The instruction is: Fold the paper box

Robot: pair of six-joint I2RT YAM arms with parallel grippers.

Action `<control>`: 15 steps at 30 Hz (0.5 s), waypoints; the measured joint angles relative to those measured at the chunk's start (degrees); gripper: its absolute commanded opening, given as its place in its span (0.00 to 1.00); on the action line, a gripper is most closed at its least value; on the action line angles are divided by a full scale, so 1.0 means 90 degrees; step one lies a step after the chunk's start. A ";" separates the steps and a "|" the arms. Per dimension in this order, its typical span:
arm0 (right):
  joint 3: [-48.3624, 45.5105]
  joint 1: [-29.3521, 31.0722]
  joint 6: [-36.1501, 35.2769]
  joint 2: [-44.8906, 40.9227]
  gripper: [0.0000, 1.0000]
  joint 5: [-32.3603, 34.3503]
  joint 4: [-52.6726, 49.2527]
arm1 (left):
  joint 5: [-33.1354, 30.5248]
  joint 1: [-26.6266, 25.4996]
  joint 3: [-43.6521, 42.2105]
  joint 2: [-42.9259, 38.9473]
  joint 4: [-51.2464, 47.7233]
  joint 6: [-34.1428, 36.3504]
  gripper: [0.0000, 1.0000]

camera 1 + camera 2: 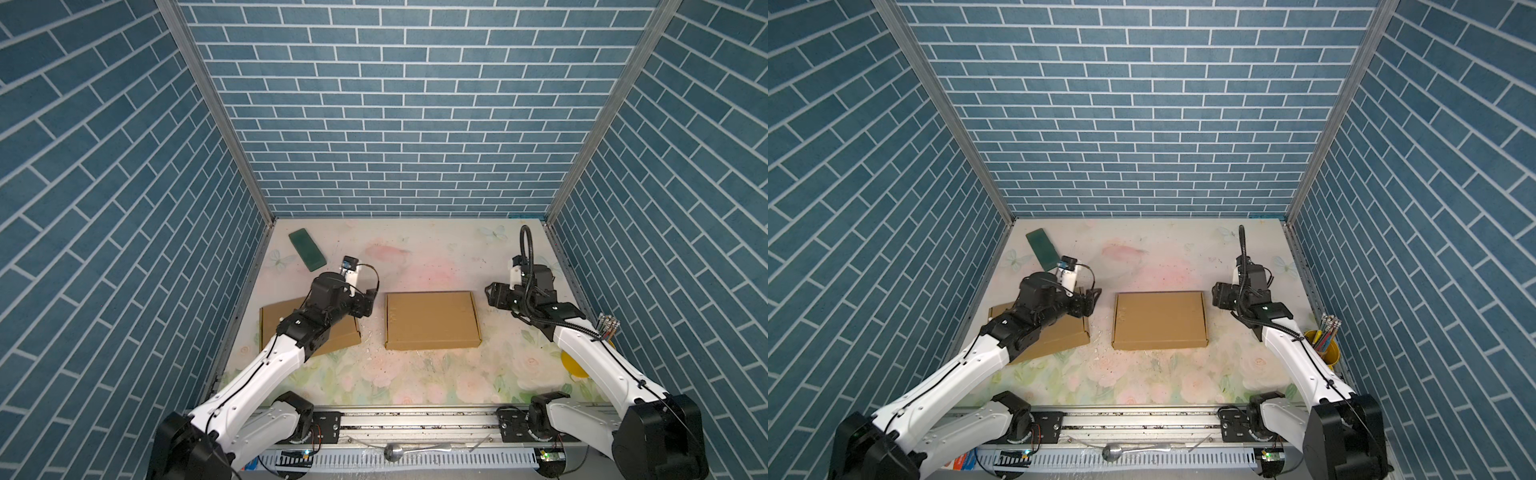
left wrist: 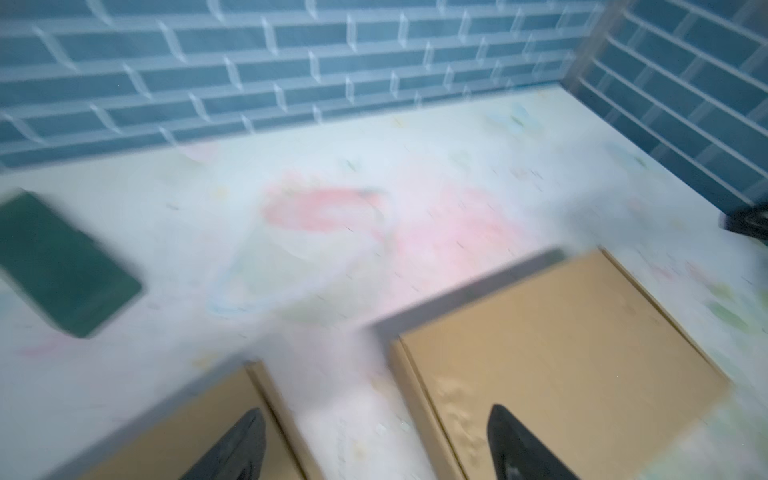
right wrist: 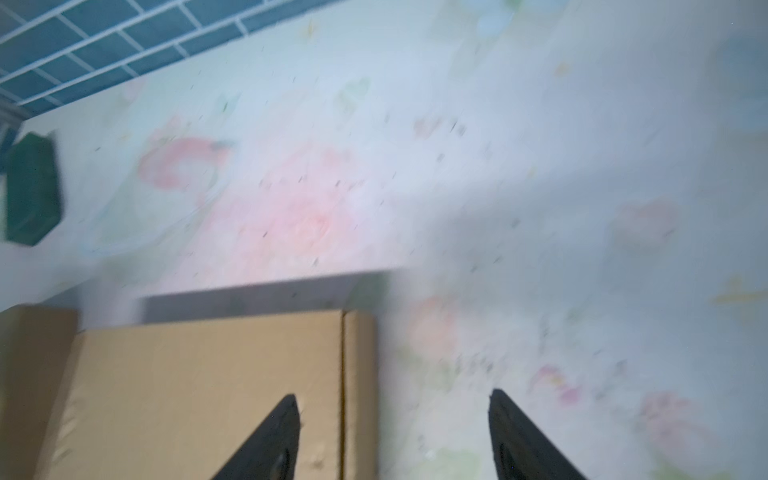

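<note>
A folded, closed brown paper box (image 1: 432,320) (image 1: 1159,320) lies flat mid-table in both top views; the wrist views show it too (image 2: 561,353) (image 3: 208,395). A second brown box (image 1: 340,332) (image 1: 1059,336) lies to its left, partly under my left arm. My left gripper (image 1: 368,305) (image 2: 376,419) hangs open over the gap between the two boxes, holding nothing. Off the middle box's right edge, my right gripper (image 1: 490,293) (image 3: 392,405) is open and empty, one fingertip (image 3: 286,411) above the box edge.
A dark green flat block (image 1: 307,249) (image 2: 62,266) lies at the back left. A yellow cup (image 1: 1323,347) with pencils stands at the right edge. The blue brick walls (image 1: 395,104) close in three sides. The floral tabletop (image 1: 415,257) is speckled with crumbs.
</note>
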 measured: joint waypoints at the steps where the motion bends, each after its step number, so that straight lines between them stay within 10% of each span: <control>1: -0.0085 -0.0107 -0.0233 -0.0015 0.73 0.0384 0.0423 | -0.0469 0.0245 -0.0160 -0.0143 0.0228 0.0119 0.86; 8: -0.0984 -0.1326 -0.0920 0.0602 0.72 0.1423 0.2499 | -0.2535 0.1513 -0.1311 -0.0214 0.1542 0.0619 0.88; 15: -0.1581 -0.1435 -0.1236 0.1659 0.71 0.1430 0.4182 | -0.2181 0.2195 -0.2404 0.0869 0.3458 0.0685 0.91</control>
